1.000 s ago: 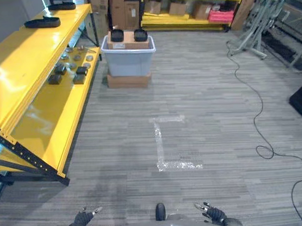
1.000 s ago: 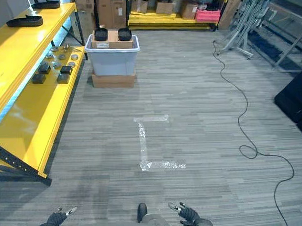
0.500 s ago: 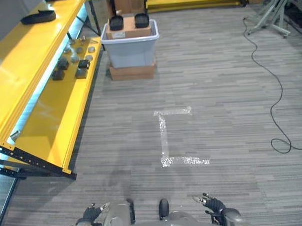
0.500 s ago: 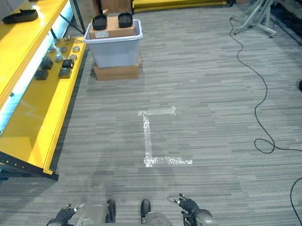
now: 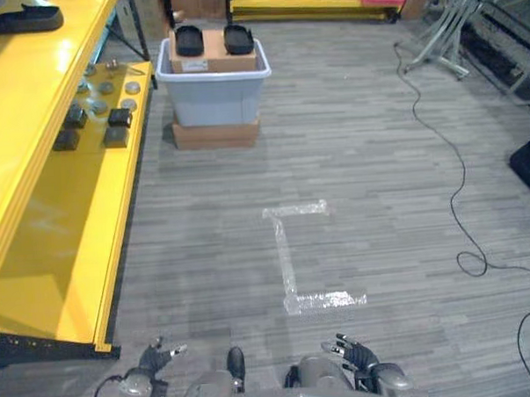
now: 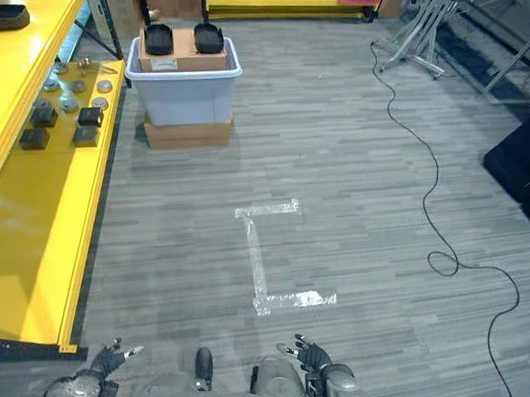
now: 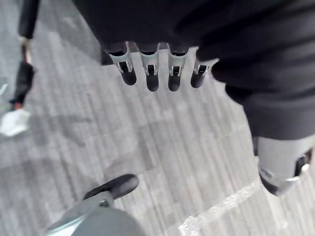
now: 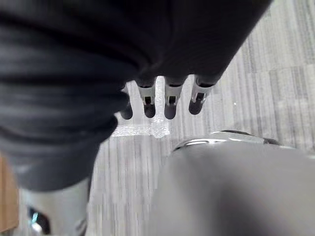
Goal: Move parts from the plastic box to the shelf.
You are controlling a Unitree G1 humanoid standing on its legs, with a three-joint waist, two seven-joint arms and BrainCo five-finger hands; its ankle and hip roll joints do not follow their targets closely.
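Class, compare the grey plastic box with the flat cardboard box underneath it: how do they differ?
The plastic box is grey, taller and holds black parts; the cardboard box is brown, flatter and lies on the floor, carrying the plastic box. Both stand beside the yellow shelf.

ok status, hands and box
Left hand and right hand open, empty, low. Box far ahead beside shelf, parts on top. Tape on floor between.

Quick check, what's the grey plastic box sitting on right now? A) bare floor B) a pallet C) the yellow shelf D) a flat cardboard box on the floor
D: the grey plastic box sits on a flat cardboard box on the floor, beside the yellow shelf rather than on it.
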